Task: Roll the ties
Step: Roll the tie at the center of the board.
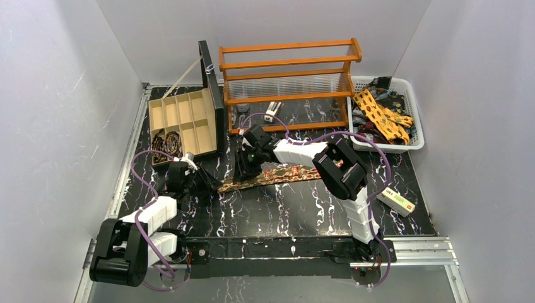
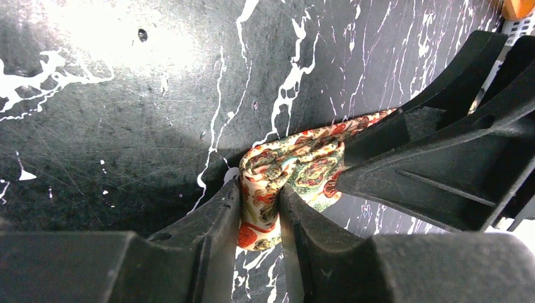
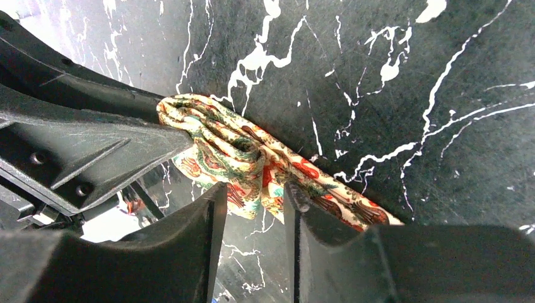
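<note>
One tie [image 1: 284, 175] lies flat on the table [image 1: 284, 211], its end folded. Left gripper [image 2: 260, 208] pinches that fold tight; right gripper [image 3: 255, 202] straddles it, grip unclear. Fabric likely soft, light, slippery: hold across the folded end.

Black, white-veined worktop [image 1: 277, 211] — a patterned tie [image 1: 281, 175] stretches across its middle. Along the back: an open compartment box [image 1: 183, 120], an orange wooden rack [image 1: 287, 82], a white basket [image 1: 414, 110]. A small white-and-red box [image 1: 397, 201] lies near the right edge.
</note>
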### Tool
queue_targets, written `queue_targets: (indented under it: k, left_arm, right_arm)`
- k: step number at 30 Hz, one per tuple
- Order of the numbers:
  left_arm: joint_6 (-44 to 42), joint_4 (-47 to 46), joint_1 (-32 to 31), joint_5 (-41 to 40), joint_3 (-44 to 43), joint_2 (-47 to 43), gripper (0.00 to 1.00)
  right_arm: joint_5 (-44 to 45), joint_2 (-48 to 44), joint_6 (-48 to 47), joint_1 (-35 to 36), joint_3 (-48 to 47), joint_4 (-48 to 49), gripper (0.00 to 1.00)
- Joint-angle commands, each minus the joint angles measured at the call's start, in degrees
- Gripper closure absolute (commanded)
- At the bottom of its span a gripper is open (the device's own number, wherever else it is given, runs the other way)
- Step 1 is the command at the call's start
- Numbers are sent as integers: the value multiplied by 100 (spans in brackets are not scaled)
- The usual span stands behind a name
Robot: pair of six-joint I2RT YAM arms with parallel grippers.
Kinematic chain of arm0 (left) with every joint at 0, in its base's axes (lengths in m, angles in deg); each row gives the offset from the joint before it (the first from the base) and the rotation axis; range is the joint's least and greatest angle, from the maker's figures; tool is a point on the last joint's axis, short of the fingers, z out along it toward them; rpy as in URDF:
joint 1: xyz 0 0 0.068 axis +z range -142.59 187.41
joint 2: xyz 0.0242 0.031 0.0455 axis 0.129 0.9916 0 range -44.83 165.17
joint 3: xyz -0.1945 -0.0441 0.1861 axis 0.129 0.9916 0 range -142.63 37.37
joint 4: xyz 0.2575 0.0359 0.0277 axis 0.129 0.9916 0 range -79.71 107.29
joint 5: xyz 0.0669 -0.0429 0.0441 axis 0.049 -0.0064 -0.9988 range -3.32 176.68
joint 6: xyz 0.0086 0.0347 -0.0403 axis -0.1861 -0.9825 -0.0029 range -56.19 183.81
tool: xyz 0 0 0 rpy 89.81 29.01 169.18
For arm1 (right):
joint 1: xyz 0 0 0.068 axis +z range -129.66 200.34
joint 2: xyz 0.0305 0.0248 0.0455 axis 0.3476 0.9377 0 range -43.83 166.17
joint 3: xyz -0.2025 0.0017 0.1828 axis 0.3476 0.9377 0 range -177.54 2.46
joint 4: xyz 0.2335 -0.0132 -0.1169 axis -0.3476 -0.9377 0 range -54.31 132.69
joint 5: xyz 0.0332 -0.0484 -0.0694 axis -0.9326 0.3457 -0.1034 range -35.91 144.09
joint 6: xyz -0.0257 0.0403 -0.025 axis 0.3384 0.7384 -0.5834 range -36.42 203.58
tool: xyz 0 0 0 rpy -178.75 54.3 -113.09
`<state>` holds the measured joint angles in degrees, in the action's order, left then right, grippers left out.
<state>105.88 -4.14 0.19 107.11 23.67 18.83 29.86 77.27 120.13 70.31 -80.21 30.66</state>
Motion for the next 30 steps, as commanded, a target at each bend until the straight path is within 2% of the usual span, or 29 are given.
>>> queue_targets:
  k: [1, 5, 10, 14, 18, 20, 27, 30]
  left_arm:
    - [-386, 324, 28, -75, -220, 41, 71]
    - [-350, 411, 26, -22, -279, -53, 62]
    - [-167, 923, 28, -304, -384, -512, 42]
    - [-27, 1695, 28, -832, -603, -993, 36]
    - [22, 2533, 28, -1390, -829, -1307, 34]
    - [25, 2647, 28, -1443, -840, -1418, 34]
    - [39, 2486, 28, -1181, -668, -1369, 34]
    - [43, 2329, 28, -1041, -627, -1290, 34]
  right_arm:
    - [332, -490, -273, 9, -341, -462, 51]
    - [573, -677, -319, 112, -415, -429, 51]
    - [622, -503, -362, 358, -622, -331, 60]
    - [622, -268, -294, 541, -817, -257, 68]
    - [662, -70, -247, 583, -835, -172, 70]
    - [699, 44, -245, 583, -813, -158, 70]
    - [757, 176, -259, 590, -570, -214, 72]
    - [772, 107, -280, 568, -781, -292, 70]
